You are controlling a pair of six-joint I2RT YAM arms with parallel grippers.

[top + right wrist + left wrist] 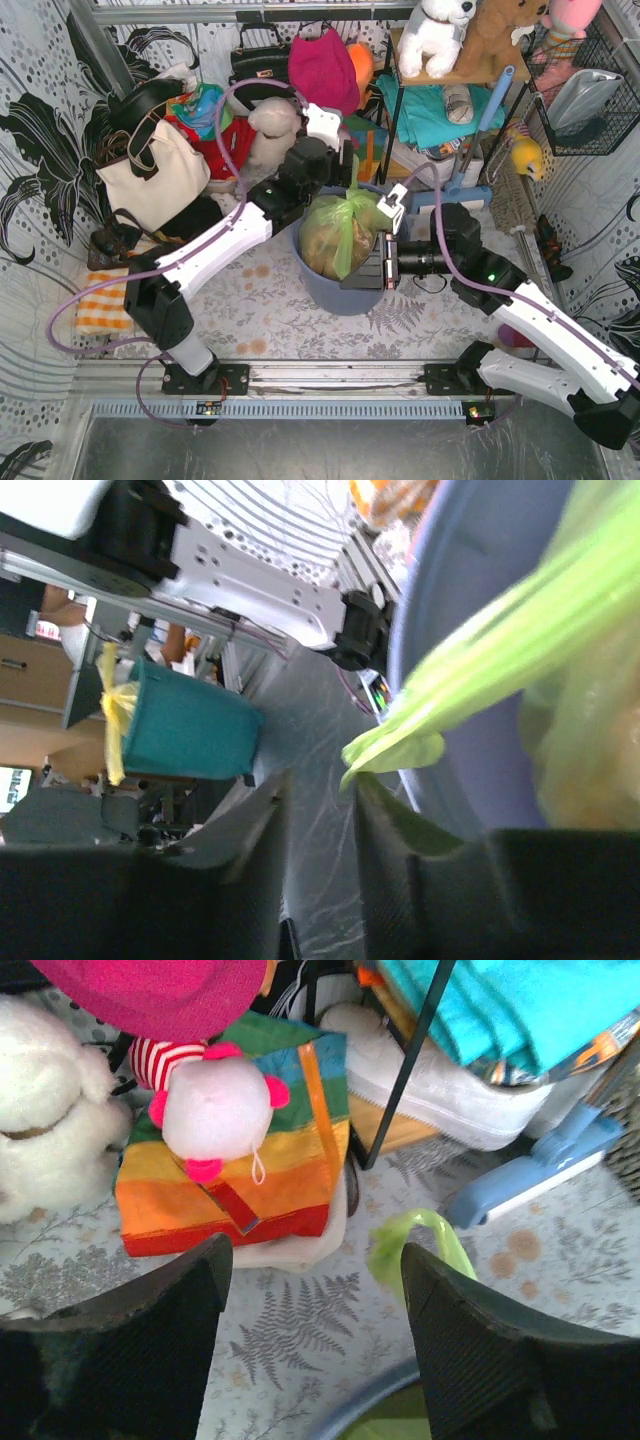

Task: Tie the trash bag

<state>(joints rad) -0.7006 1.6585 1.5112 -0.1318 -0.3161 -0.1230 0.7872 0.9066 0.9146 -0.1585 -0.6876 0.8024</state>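
Note:
The trash bag [335, 235], thin light-green plastic with tan paper showing through, sits in the round blue-grey bin [345, 295] at mid-table, its top gathered into a knot with loose tails. My left gripper [345, 182] hovers at the bin's far rim. In the left wrist view it [315, 1260] stands wide open with only tablecloth between the fingers, and a green bag tail [420, 1240] curls beside the right finger [500, 1350]. My right gripper [368, 268] is at the bin's right side. Its jaws [320, 790] stand a narrow gap apart, holding nothing. A bag tail [390, 750] ends just above one fingertip.
A white handbag is at the back left; behind the bin are plush toys [215, 1110], a rainbow-striped bag [240, 1180] and a black rack's leg [405, 1070]. A blue mop head [540, 1175] lies at the back right. An orange checked cloth [100, 300] lies at the left.

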